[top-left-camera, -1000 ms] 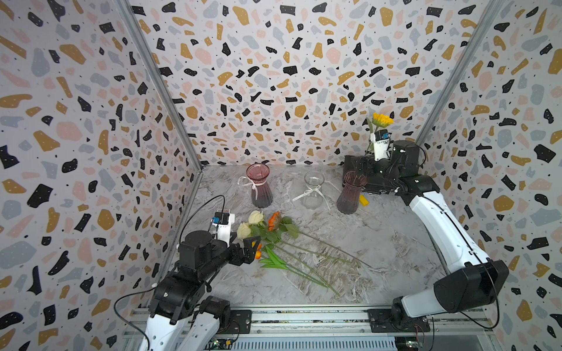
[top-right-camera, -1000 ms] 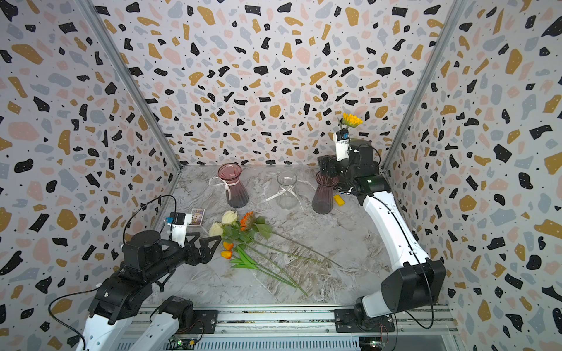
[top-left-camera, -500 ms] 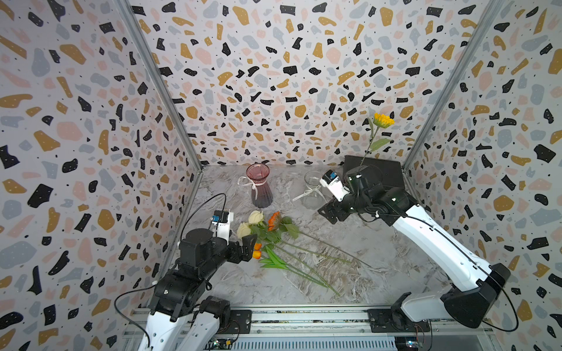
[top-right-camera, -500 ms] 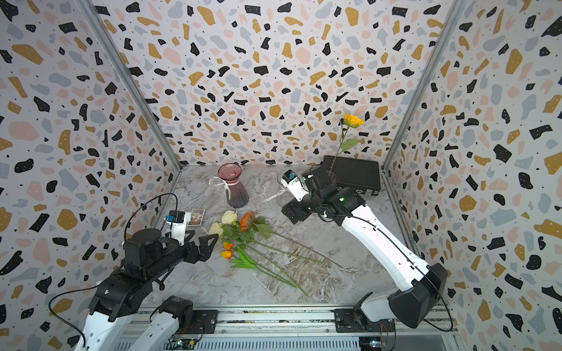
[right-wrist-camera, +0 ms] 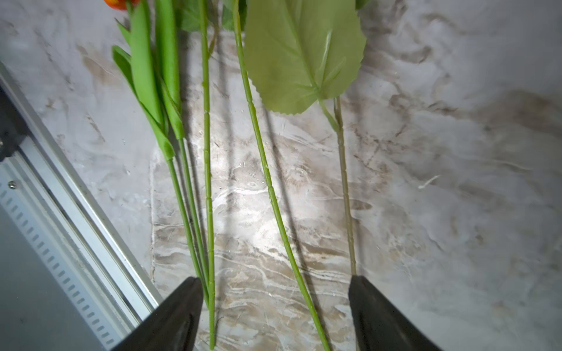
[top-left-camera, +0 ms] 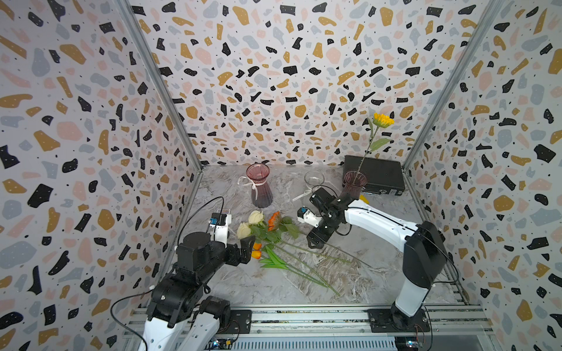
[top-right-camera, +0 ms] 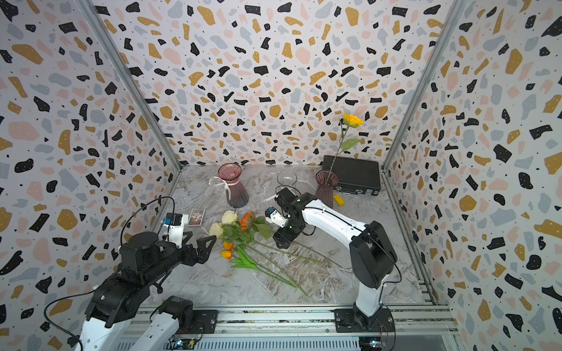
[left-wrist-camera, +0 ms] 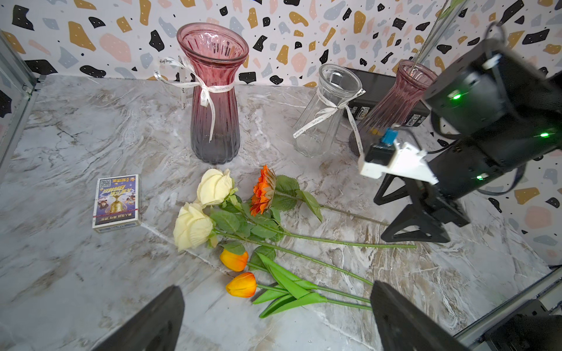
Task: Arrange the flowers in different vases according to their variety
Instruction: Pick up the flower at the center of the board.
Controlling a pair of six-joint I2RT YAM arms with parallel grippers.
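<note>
A yellow daisy (top-left-camera: 382, 120) stands in the purple-brown vase (top-left-camera: 354, 182). The pink-red vase (top-left-camera: 259, 185) and the clear vase (top-left-camera: 313, 179) hold nothing. Two cream roses (left-wrist-camera: 214, 187), an orange daisy (left-wrist-camera: 263, 190) and two orange tulips (left-wrist-camera: 241, 284) lie on the marble top. My right gripper (top-left-camera: 316, 238) hangs open low over their stems. In the right wrist view a rose stem (right-wrist-camera: 267, 170) runs between the jaws, and the orange daisy's stem (right-wrist-camera: 343, 182) meets one finger (right-wrist-camera: 383, 319). My left gripper (left-wrist-camera: 276, 319) is open and empty, just short of the tulips.
A black flat case (top-left-camera: 377, 174) lies in the back right corner behind the purple-brown vase, with a small yellow block (top-right-camera: 339, 200) beside that vase. A card pack (left-wrist-camera: 117, 200) lies left of the roses. The aluminium rail (top-left-camera: 304, 316) edges the front.
My right arm left the yellow daisy in the purple-brown vase and swung forward and down to the lying stems, its jaws narrowing a little. The left arm has not moved.
</note>
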